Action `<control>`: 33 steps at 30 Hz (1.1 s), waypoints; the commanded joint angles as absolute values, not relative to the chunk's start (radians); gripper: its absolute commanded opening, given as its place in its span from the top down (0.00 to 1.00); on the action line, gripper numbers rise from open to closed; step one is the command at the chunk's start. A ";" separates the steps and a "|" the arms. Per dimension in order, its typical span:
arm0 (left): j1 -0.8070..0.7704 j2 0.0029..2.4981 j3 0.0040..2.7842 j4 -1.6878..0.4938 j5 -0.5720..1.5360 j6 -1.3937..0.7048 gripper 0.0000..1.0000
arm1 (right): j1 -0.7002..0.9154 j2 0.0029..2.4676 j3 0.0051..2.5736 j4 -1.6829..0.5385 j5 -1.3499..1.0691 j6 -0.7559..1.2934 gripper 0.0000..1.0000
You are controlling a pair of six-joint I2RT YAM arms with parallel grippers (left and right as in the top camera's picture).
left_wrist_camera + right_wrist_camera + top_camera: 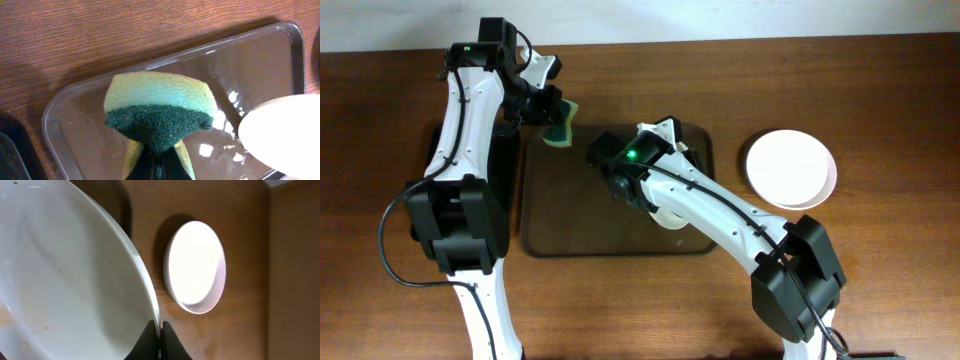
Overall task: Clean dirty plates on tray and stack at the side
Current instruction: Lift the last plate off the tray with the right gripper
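My left gripper (159, 162) is shut on a yellow-green sponge (160, 107) with a dark green scouring face, held over the back left corner of the dark brown tray (95, 150); the sponge also shows in the overhead view (560, 125). My right gripper (160, 330) is shut on the rim of a white plate (65, 280) with faint brown specks, held tilted above the tray (570, 210). Most of this plate (672, 218) is hidden under the right arm from overhead; its edge shows in the left wrist view (285, 132). A clean plate (790, 168) lies on the table right of the tray.
A smaller black tray (505, 160) lies left of the brown tray, partly under the left arm. The wooden table (880, 280) stretches around both. The clean plate also shows in the right wrist view (195, 265). The tray floor looks wet and glossy.
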State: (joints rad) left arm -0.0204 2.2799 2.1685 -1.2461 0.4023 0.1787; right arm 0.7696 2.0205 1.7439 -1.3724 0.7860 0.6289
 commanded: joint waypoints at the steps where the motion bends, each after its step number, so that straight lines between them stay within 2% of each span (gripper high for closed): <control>1: -0.023 2.274 2.180 -1.247 0.395 0.170 0.99 | 0.780 2.004 1.766 -1.359 0.759 0.645 0.96; 9: -0.023 2.274 2.180 -1.246 0.395 0.170 0.99 | 0.882 2.004 1.766 -1.285 0.779 0.641 0.96; 15: -0.023 2.274 2.180 -1.239 0.395 0.170 0.99 | 0.889 2.005 1.766 -1.286 0.958 0.644 0.96; 19: -0.023 2.274 2.180 -1.172 0.396 0.137 0.99 | 0.888 2.005 1.766 -1.310 0.963 0.774 0.96; 25: -0.024 2.274 2.180 -1.171 0.396 0.125 0.99 | 0.888 2.003 1.767 -1.503 1.064 0.956 0.96; 30: -0.026 2.274 2.180 -1.178 0.395 0.125 0.99 | 0.889 2.003 1.771 -1.541 1.174 0.960 0.96; 33: -0.026 2.274 2.180 -1.179 0.395 0.125 0.99 | 0.890 2.003 1.773 -1.522 1.116 0.959 0.96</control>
State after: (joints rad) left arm -0.0204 2.2799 2.1685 -1.1751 0.3920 0.1337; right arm 0.8909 2.0205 1.7470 -1.5322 1.1065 0.9344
